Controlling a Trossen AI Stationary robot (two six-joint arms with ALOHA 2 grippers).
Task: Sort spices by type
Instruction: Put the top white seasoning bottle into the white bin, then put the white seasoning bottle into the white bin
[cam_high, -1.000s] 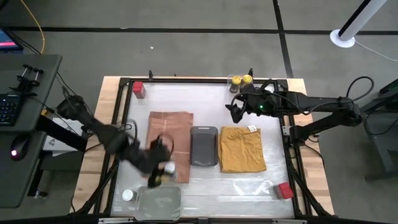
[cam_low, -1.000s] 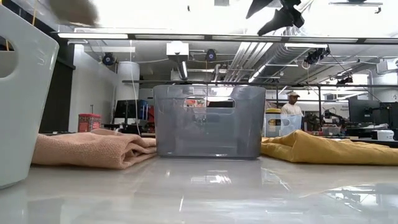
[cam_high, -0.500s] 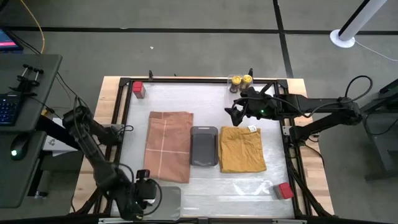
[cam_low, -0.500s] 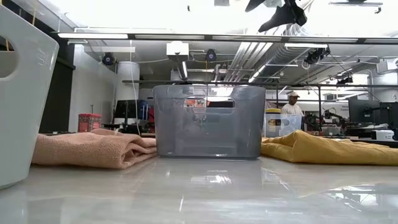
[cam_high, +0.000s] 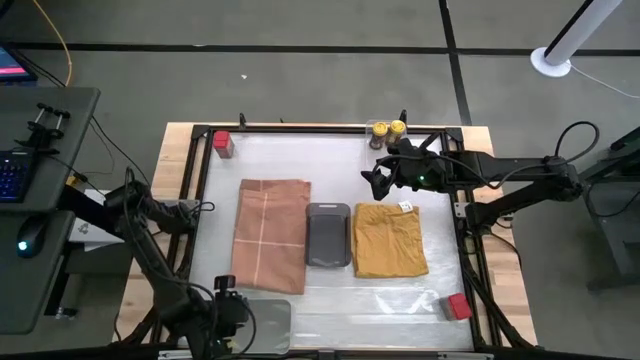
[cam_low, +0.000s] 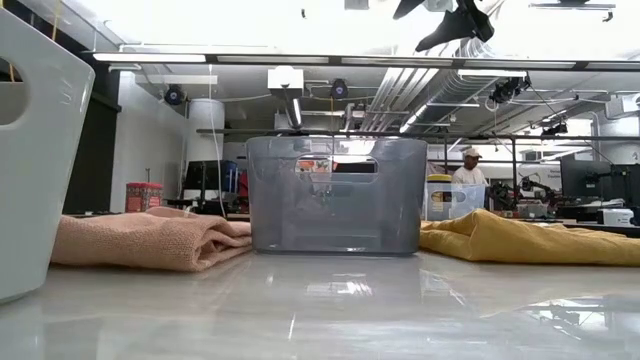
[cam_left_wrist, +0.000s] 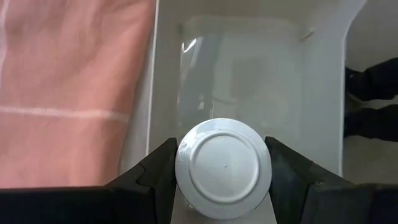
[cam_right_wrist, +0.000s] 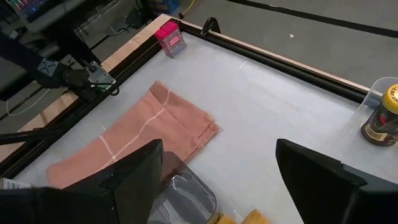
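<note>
My left gripper (cam_high: 228, 308) is at the table's near left corner, over a clear tray (cam_high: 268, 325), shut on a white-capped round jar (cam_left_wrist: 224, 168). My right gripper (cam_high: 385, 176) hangs open above the far right of the table, nothing between its fingers (cam_right_wrist: 134, 177). Just beyond it, two yellow-capped jars (cam_high: 388, 130) stand in a clear tray at the far edge; one of them (cam_right_wrist: 380, 115) shows in the right wrist view. One red tin (cam_high: 222, 143) stands in the far left corner, another (cam_high: 458, 306) at the near right. My left gripper pinches the jar's white cap (cam_left_wrist: 186, 171) between its two fingers, one on either side of its round rim. The fingers (cam_left_wrist: 163, 171) come steeply from above. The jar sits upright over the tray's floor (cam_left_wrist: 242, 81); whether it touches the tray I cannot tell.
A folded pink cloth (cam_high: 270, 235), a dark grey tray (cam_high: 328, 235) and a folded yellow cloth (cam_high: 390, 240) lie side by side across the table's middle. A black frame (cam_high: 200, 180) rims the table. Bare table lies between the cloths and the far edge.
My left gripper has swung from over the pink cloth's near end toward the table's near left corner and gone down, carrying the white-capped jar, until it stands over the clear tray. My right gripper has stayed where it was.
</note>
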